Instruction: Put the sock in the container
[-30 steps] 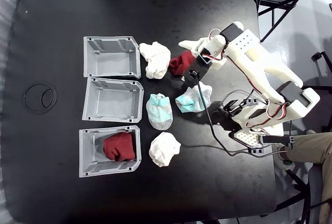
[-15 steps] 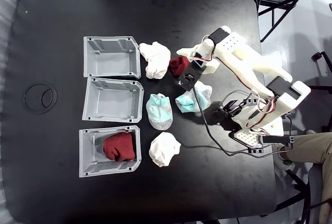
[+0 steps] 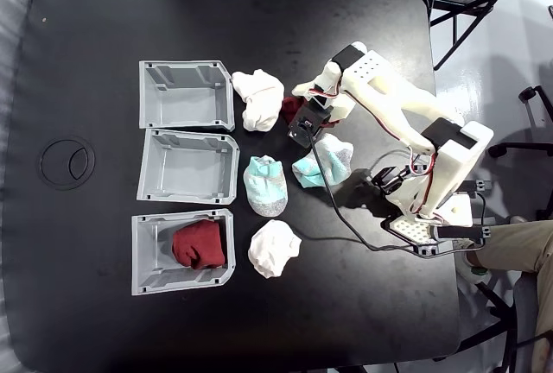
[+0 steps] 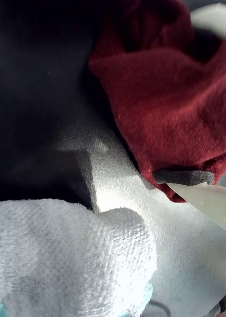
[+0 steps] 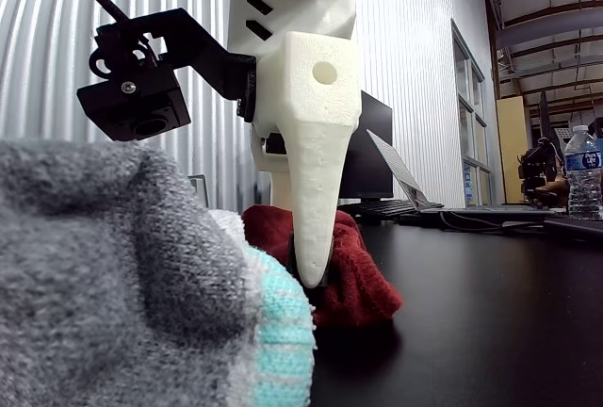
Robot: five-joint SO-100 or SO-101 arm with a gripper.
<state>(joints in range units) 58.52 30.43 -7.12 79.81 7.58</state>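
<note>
A crumpled maroon sock (image 3: 291, 107) lies on the black table (image 3: 104, 10). The gripper (image 5: 311, 270) presses a fingertip into it; it is still mostly open and closing.

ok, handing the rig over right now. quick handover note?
Gripper: down on the loose maroon sock, one white finger pressed into it in the other view; it is closing but still mostly open.
That sock lies on the table between a white sock and a mint-and-grey sock in the fixed view.
Done: another maroon sock is already in the bottom grey bin.
Left: grasp, lift and drop this sock into a bin. The top bin and middle bin hold nothing.
</note>
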